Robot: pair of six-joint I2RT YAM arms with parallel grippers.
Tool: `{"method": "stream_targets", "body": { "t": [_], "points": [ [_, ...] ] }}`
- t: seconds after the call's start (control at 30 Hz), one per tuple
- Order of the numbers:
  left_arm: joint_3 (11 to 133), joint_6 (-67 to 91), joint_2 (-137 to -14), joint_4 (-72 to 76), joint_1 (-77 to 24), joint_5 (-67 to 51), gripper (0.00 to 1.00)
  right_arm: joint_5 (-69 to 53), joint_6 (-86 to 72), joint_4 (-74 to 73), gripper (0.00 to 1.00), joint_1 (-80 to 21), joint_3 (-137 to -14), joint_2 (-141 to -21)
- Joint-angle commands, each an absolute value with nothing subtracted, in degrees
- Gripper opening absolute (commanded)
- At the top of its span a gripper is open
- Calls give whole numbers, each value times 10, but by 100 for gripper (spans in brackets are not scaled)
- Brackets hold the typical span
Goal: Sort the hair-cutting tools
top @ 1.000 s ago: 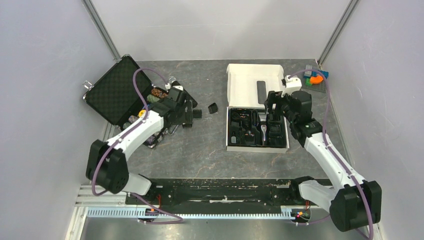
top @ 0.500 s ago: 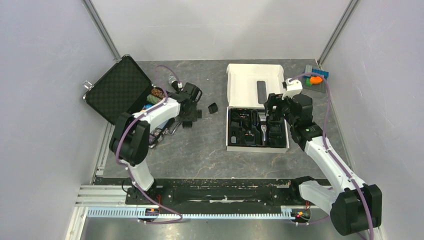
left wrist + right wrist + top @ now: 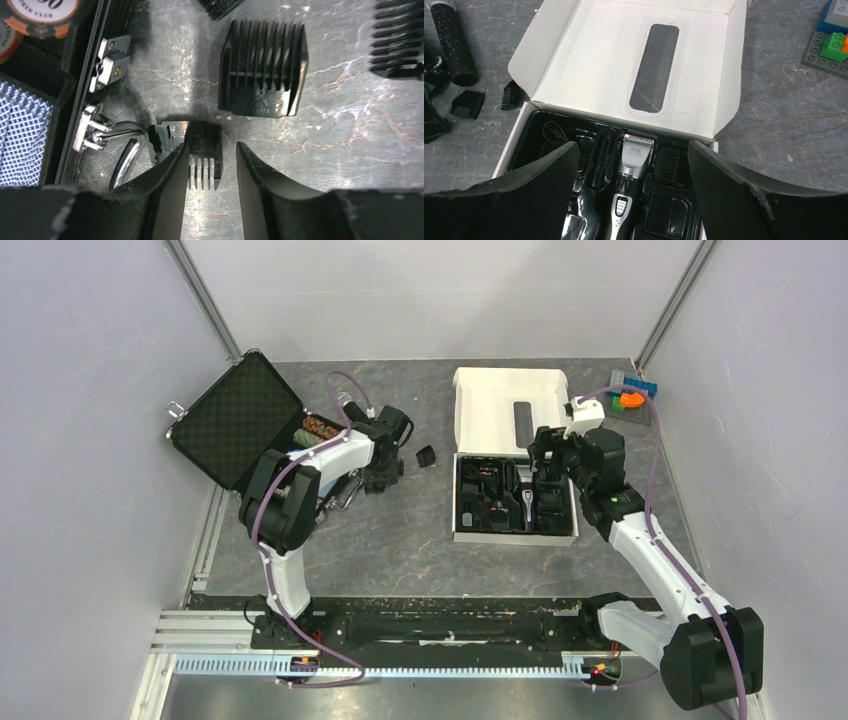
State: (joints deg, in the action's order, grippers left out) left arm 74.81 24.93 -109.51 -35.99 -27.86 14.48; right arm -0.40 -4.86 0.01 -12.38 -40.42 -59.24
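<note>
L hand is straddling a small comb attachment lying on the bench beside the case latch. Its fingers are either side w/ a gap, not clamping, prob. lining up a pinch. R hand, spread wide & empty, is hovering over the clipper in its box tray.

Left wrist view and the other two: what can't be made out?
- Left wrist: small comb between the left end effector fingers; whether they touch it is unclear.
- Left wrist: right-edge comb cut off by the frame.
- Right wrist: hair clipper lower body cut off by the bottom edge; right end effector fingers hide the tray sides.
- Top external: left arm hides the small comb.
</note>
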Motion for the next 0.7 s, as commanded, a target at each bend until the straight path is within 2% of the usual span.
{"method": "stream_targets", "body": {
  "t": [0.0, 0.23, 0.33, 0.67],
  "points": [
    [768, 260, -1108, -352, -282, 140, 43, -4, -43, 22, 83, -125, -403, -597],
    [745, 262, -1080, -338, -286, 140, 19, -8, -41, 22, 83, -125, -401, -595],
    [725, 265, -1045, -328, -287, 136, 2, -18, -42, 24, 83, -125, -403, -594],
    [627, 326, -836, -217, -286, 59, 2, -152, -95, 93, 79, -127, -379, -582]
  ]
}}
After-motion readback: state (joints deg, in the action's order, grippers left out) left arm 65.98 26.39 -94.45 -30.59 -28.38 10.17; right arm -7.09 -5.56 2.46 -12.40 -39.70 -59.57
